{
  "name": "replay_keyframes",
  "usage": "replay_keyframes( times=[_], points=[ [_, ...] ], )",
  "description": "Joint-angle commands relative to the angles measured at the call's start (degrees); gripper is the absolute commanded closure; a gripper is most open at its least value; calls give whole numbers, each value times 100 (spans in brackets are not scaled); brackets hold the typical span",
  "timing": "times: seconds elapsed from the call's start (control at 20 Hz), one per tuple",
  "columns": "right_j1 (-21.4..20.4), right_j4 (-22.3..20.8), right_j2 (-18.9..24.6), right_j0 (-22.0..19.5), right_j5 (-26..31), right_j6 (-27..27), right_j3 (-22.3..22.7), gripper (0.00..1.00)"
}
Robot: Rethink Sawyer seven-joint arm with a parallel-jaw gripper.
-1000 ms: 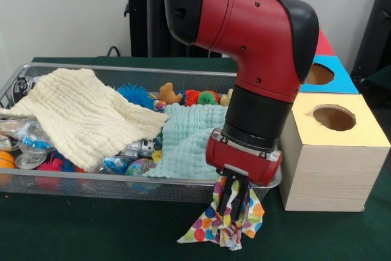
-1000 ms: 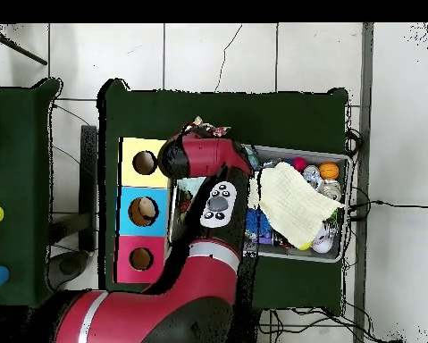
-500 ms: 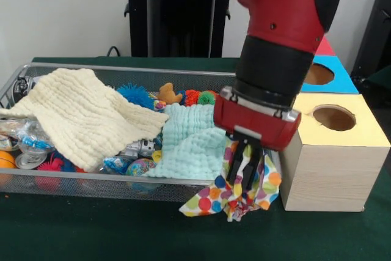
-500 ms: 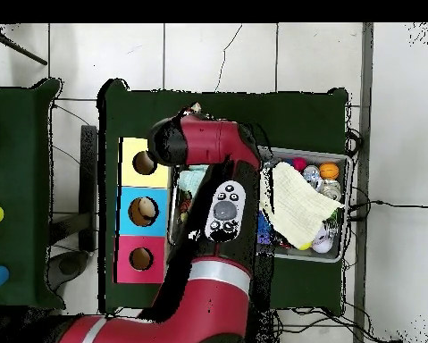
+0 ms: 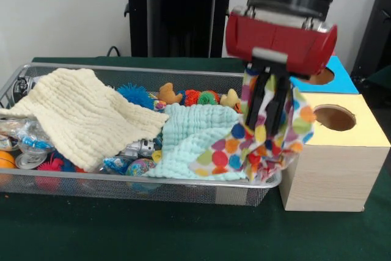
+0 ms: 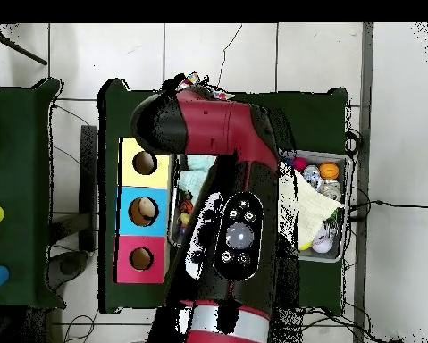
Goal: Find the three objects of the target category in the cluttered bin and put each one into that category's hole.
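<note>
A: We have the polka-dot cloth pinched between our fingers. A second ago it hung low, in front of the wire bin; now it is lifted and dangles beside the yellow-topped box, its lower folds in the air in front of the bin's near corner.

B: So we judge the carry toward that box's hole is under way. The hole sits just past the fingers, on the box side.

A: Behind and away from the box, the mint cloth and cream cloth still lie in the bin.

B: They cover much of the toys, and overhead our arm hides the cloth we hold.
</note>
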Motion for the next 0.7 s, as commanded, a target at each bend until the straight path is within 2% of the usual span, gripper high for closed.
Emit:
replay_keyframes(
  times=[0.05,0.25,0.45,0.7],
  points=[
    [-656,216,579,143,1710,-139,479,100],
    [-916,311,372,349,2238,334,643,100],
    [-1007,421,188,556,2494,917,880,100],
    [-973,828,314,566,1978,1264,1659,100]
  ],
)
